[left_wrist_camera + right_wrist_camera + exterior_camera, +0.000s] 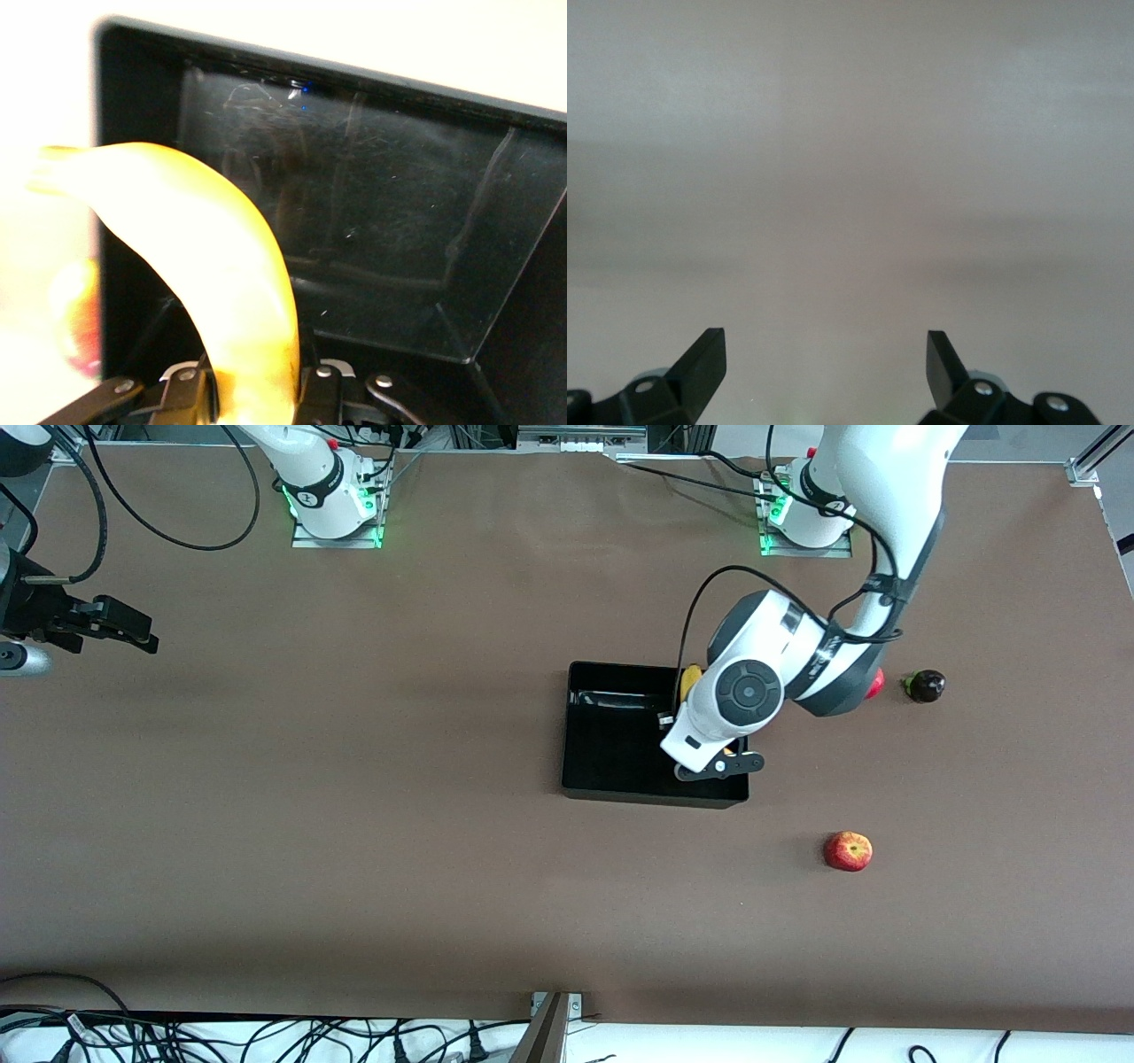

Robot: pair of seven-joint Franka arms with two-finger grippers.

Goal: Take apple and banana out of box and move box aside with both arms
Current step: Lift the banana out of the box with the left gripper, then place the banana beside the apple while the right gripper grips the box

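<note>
Gripping the long curved yellow banana (221,292) above the shallow glossy black box (611,779), the left gripper (252,390) is clenched around it, with one end reaching out over the wall. The right gripper (824,367) waits spread above bare table; the small red-yellow apple (848,851) already lies outside.

apple (848,851): one
banana (226,292): one
box (611,753): one
dark fruit (926,685): one
red fruit (875,684): one, part hidden
arms: two

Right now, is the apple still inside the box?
No, the apple lies on the table, nearer the front camera than the box.
</note>
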